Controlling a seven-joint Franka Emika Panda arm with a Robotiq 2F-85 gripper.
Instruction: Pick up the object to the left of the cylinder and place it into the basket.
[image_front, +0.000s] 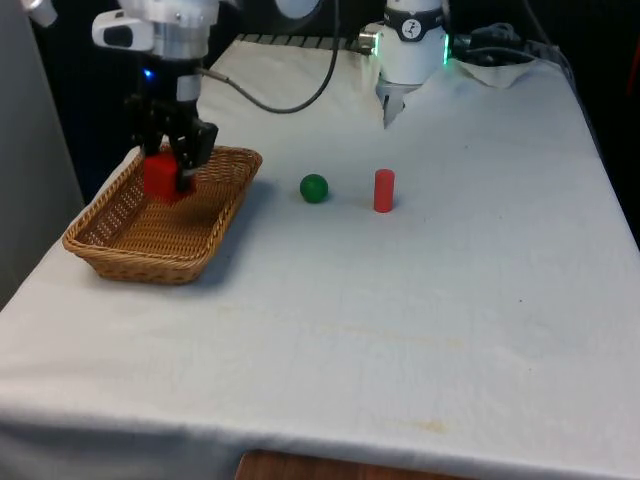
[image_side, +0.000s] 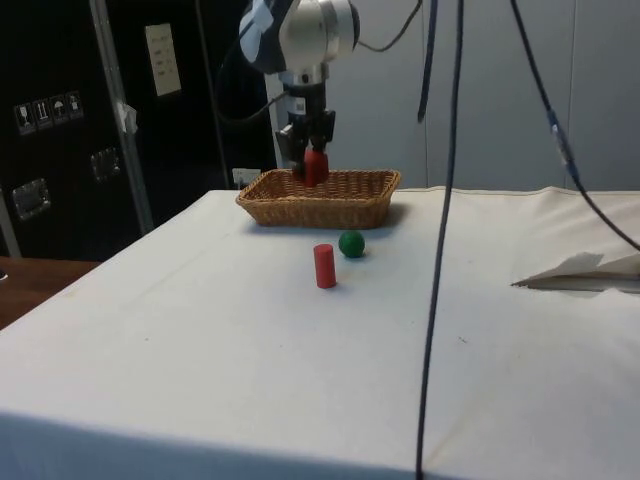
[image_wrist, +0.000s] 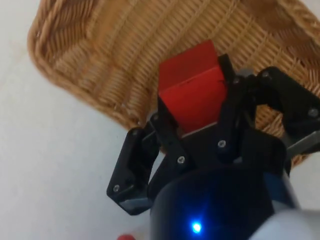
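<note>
My gripper (image_front: 170, 172) is shut on a red block (image_front: 161, 178), holding it over the middle of the wicker basket (image_front: 110, 240) at the front view's left. From the side, the gripper (image_side: 312, 168) and red block (image_side: 316, 168) hang just above the basket's (image_side: 355, 205) inside. Close up, the red block (image_wrist: 192, 90) sits clamped between the black fingers (image_wrist: 167, 130) above the basket's woven floor. A red cylinder (image_front: 384, 190) stands upright on the cloth, with a green ball (image_front: 314, 188) beside it on the basket's side.
The green ball (image_side: 351, 243) and red cylinder (image_side: 324, 265) stand close together near the basket. A black cable (image_side: 440, 240) hangs across the side view. Crumpled cloth (image_front: 500, 70) lies at the far end of the table.
</note>
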